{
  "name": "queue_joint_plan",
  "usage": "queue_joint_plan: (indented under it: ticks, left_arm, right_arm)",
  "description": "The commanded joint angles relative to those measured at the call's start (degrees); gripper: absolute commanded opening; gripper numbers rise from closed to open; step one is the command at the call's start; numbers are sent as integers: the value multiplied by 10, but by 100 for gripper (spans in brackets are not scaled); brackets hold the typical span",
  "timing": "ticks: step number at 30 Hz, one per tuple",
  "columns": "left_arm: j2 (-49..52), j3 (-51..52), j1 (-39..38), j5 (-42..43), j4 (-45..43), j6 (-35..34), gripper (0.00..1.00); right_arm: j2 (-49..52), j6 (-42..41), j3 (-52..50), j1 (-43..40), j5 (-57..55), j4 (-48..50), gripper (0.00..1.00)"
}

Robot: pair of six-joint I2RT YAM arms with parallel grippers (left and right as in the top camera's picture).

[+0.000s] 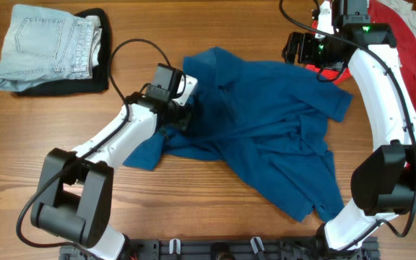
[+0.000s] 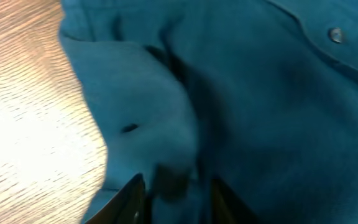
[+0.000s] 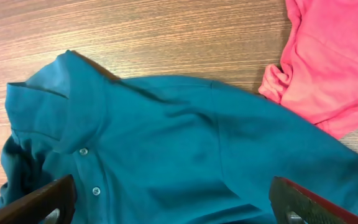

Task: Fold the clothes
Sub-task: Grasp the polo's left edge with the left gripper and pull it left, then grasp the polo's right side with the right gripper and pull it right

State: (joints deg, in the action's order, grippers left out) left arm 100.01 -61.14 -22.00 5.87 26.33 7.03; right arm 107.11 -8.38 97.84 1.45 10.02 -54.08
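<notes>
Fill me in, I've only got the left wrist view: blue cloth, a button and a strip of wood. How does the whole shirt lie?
Observer: The dark blue collared shirt lies crumpled across the middle of the table, collar toward the far left, not yet folded.
Operator: Where's the other arm?
Observer: The right gripper is open above the shirt's far edge, with nothing between its fingers.
Operator: Any more clothes waiting?
Observer: A red garment lies at the table's far right corner.
</notes>
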Motion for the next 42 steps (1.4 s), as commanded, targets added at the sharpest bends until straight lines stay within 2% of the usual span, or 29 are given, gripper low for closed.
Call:
queue_joint_plan:
  ticks: [1,3,5,8,10,11,12,14,15,17,19,22,23,24,26,31,36,42]
  left_arm:
    - [10,-8,-16,11,0,2,34]
    - [17,-8,-16,11,-2,2,29]
    - [22,-8,-15,1,-9,-3,8]
    - [24,-8,-15,-49,-19,-48,4]
    - [24,-8,-15,-65,-20,-47,9]
    - [24,-8,-15,-71,-20,-47,17]
    - [25,-8,-15,-71,-20,-47,29]
    - [26,-8,-15,-71,-20,-47,48]
    - [29,-8,-15,-71,-20,-47,53]
    - [41,-8,-15,-70,-19,-43,59]
    - [67,-8,-15,-71,-22,-43,59]
    - [77,-8,-15,-71,-28,-43,50]
    - [77,-8,-15,-78,-31,-43,30]
    - [75,-8,-15,-92,-40,-43,4]
    - [68,-8,-15,-115,-47,-56,4]
    - [-10,-8,9,-221,-49,-150,4]
    - [-93,-8,116,-222,-27,-209,4]
    - [-99,-8,233,-220,56,-225,4]
  right_arm:
    - [-15,-8,-4,4,5,1,100]
    - [-15,-8,-4,4,5,-1,100]
    - [-15,-8,-4,4,5,-4,100]
    - [-15,-8,-4,4,5,-10,100]
    - [-15,-8,-4,4,5,-12,100]
    - [-15,-8,-4,4,5,-12,100]
    - [-15,-8,-4,4,5,-12,100]
    - [-15,-8,-4,4,5,-12,100]
    - [-15,-8,-4,4,5,-11,100]
    - [-15,-8,-4,4,5,-9,100]
    - [-15,-8,-4,4,5,-8,100]
    - [-15,-8,-4,4,5,-8,100]
    - [-15,-7,-4,4,5,-8,100]
    - [-15,-7,-4,4,5,-7,100]
    - [-15,-7,-4,4,5,-8,100]
    - [-15,-6,-4,5,21,-17,100]
    - [-15,23,-11,10,33,-58,100]
    - [-15,23,-101,10,36,-30,100]
